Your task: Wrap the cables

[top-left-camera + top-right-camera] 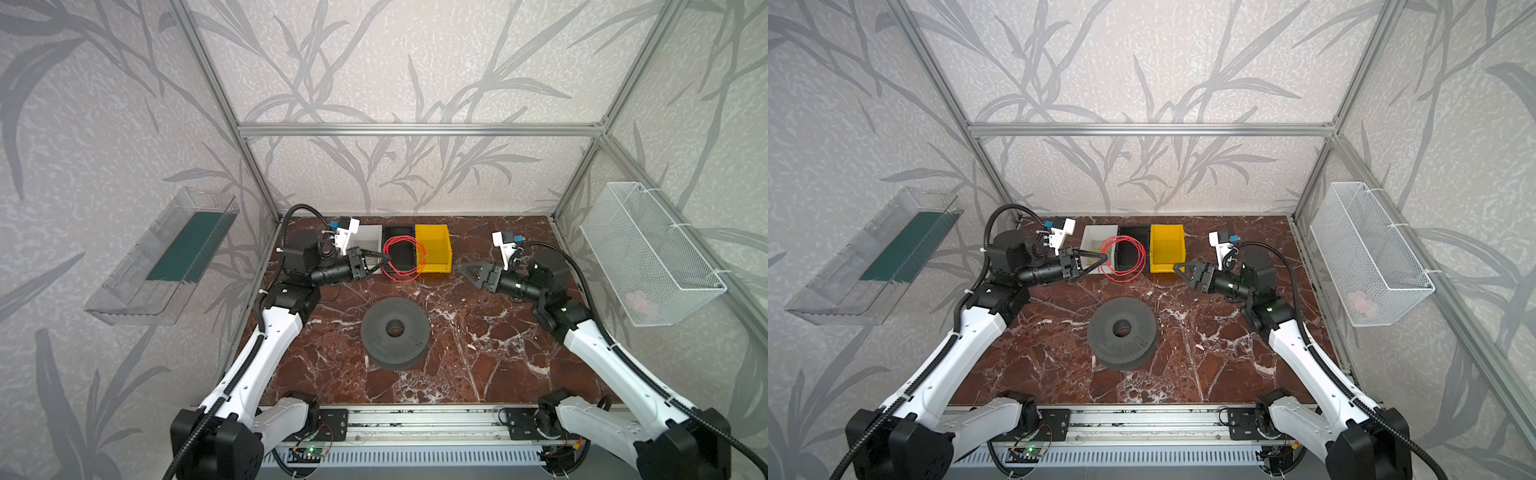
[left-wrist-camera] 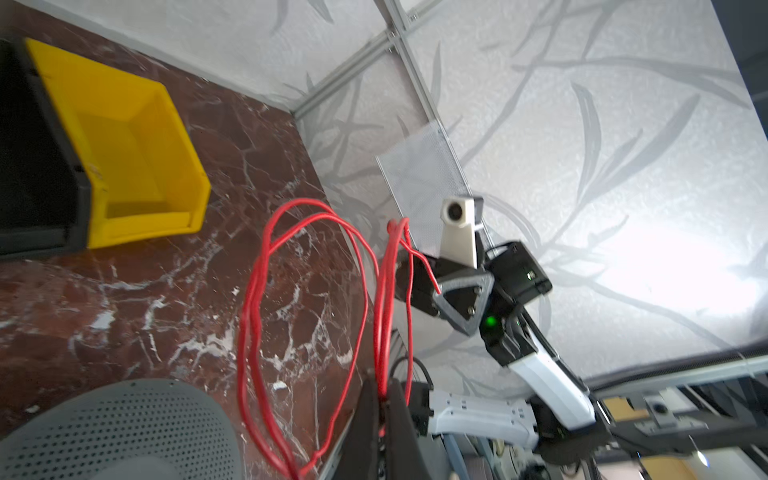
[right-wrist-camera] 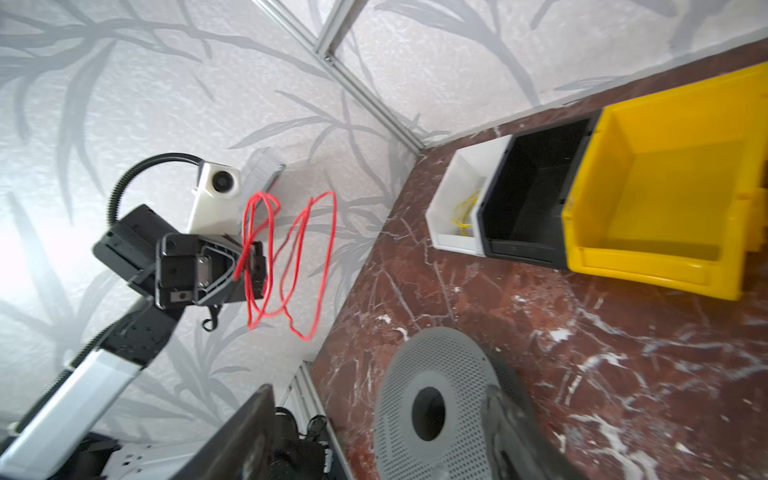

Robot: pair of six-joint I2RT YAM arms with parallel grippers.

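Left wrist view: left gripper (image 2: 384, 401) has its jaws clamped on the red cable (image 2: 384, 299), and the loose loops hang from it in the air near the black bin (image 3: 519, 251). Right gripper (image 1: 467, 268) has its jaws wide and empty, well apart from that cable. Yellow cable (image 3: 467, 212) is coiled in the white bin (image 3: 453, 245), untouched. Spool (image 1: 394, 328) is bare, with nothing wound on it. Status, as judged: early — one cable picked up, both yet to be wrapped.
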